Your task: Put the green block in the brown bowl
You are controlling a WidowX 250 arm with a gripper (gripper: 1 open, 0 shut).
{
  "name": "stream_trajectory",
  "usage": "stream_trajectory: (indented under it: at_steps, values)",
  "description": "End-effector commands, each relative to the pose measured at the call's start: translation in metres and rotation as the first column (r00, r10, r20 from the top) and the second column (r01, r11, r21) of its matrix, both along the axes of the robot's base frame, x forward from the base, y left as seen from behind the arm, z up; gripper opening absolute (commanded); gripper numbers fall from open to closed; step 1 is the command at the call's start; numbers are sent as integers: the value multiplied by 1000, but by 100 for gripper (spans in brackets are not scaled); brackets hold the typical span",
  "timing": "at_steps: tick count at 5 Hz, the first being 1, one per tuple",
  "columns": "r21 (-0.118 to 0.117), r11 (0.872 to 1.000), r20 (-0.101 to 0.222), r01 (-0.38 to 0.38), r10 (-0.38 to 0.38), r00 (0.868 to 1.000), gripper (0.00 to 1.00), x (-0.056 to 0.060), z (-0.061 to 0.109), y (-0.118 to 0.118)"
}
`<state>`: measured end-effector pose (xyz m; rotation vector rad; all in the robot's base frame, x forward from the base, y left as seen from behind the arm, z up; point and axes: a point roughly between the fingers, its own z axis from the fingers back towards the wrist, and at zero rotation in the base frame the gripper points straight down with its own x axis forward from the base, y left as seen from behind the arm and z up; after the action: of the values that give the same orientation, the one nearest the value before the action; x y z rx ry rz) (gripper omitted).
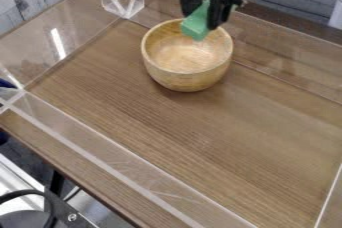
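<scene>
Item: one robot gripper [206, 10]. Colour was black to very dark grey. Fingers were dark and narrow; the body above them was uneven in outline. Surface detail was too blurred to catalogue.
</scene>
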<state>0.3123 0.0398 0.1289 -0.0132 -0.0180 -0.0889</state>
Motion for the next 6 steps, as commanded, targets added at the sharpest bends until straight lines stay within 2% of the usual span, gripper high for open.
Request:
stream_trajectory:
  at_steps: [1, 3, 6]
  values:
    - [23, 1000, 77, -3, 1, 997, 0, -2, 14, 19]
    - [31, 1000, 60, -7, 5, 998, 0, -4, -6, 31]
    - [28, 1000, 52, -6, 4, 999, 0, -2, -21, 29]
